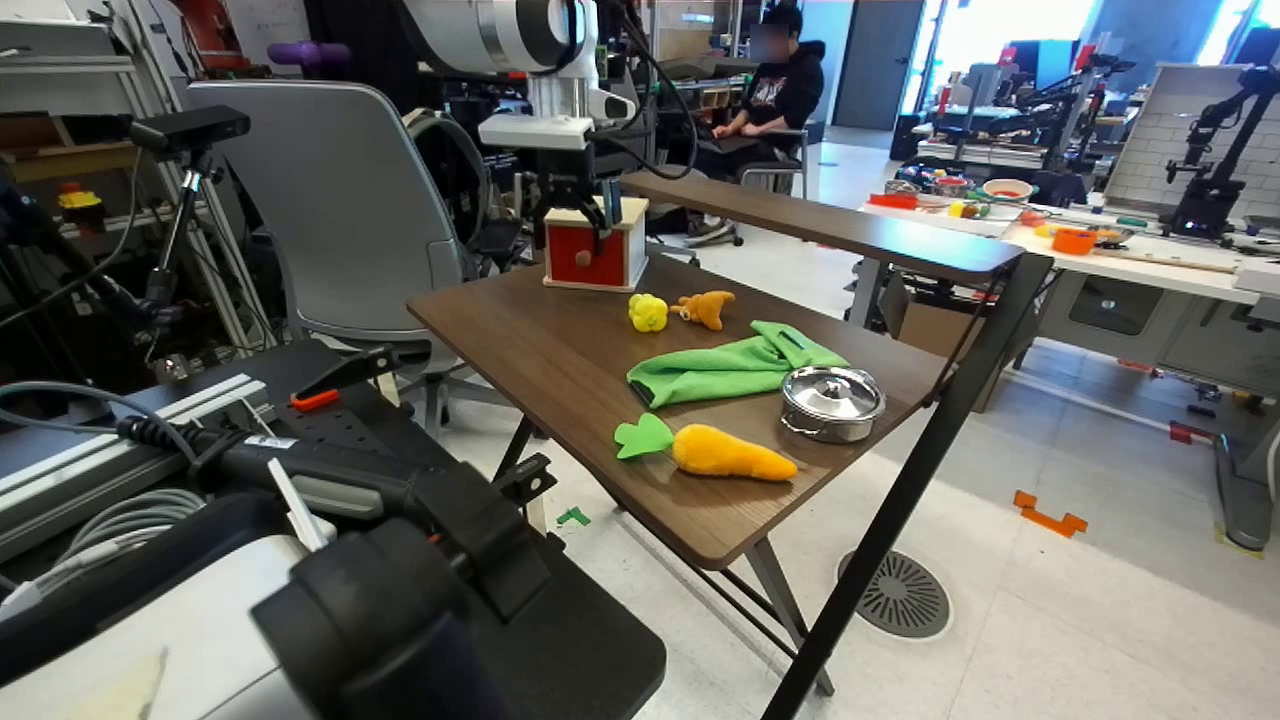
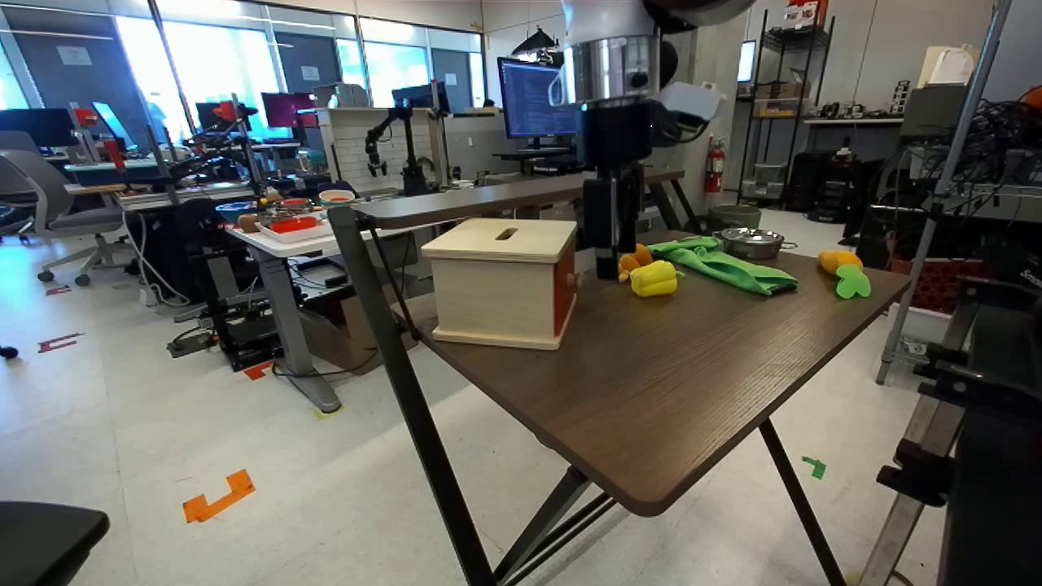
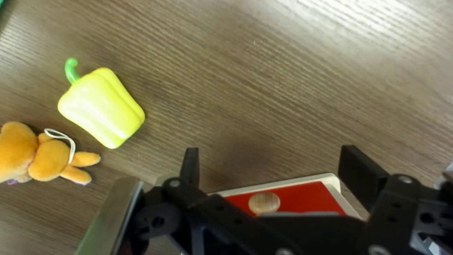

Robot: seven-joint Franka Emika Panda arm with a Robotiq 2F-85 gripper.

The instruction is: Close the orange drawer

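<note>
The orange drawer has a red-orange front with a round wooden knob, in a small wooden unit with a pale top. In an exterior view its front looks flush with the unit's side. In the wrist view the red front and knob show at the bottom, partly hidden by the gripper body. My gripper is open, with fingers wide apart and nothing between them. It points down in front of the drawer, above the table, in both exterior views. A gap shows between gripper and knob in an exterior view.
On the brown table lie a yellow pepper, an orange plush toy, a green cloth, a lidded metal pot and a carrot toy. A raised shelf runs along one table edge.
</note>
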